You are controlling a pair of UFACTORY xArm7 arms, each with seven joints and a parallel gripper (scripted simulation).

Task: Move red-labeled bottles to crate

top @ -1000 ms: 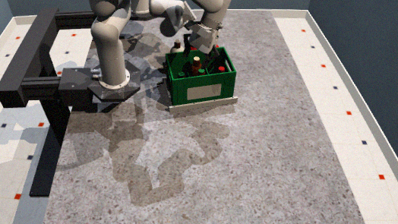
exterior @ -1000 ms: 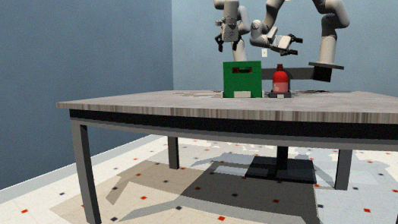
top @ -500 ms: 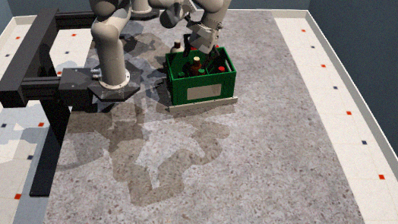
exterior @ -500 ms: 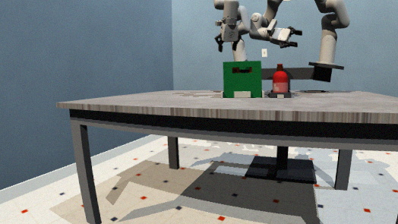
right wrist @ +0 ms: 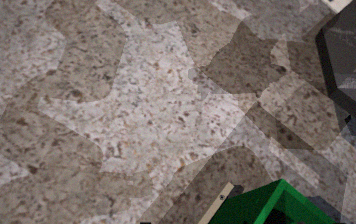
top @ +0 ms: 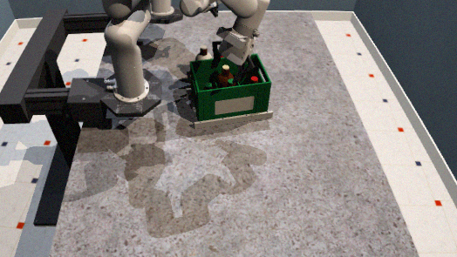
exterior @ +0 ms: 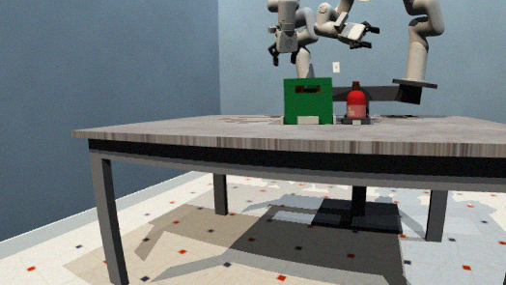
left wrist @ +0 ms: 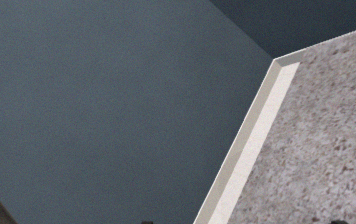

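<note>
The green crate (top: 205, 104) (exterior: 292, 105) (right wrist: 242, 205) stands level. In it, the top view shows a brown bottle with a cream cap (top: 225, 68), a red cap (top: 254, 78) and some green tops. A bottle with a pale body (top: 202, 57) and dark cap stands behind the crate. In the exterior view a red bottle (exterior: 356, 100) with a paler label patch stands upright on the dark tray (exterior: 346, 121), beside the crate. The tray is mostly hidden. My right gripper (top: 229, 68) (exterior: 284, 61) is open and empty, above the crate. My left gripper (top: 214, 10) (exterior: 372, 38) is open and empty, high above the tray side, pointing sideways.
A pale strip (top: 233, 120) (right wrist: 217, 204) runs along the crate's foot. The right arm's base (top: 131, 98) stands beside the crate in the top view, and its forearm reaches over it. The left arm's base (top: 163, 13) is farther back.
</note>
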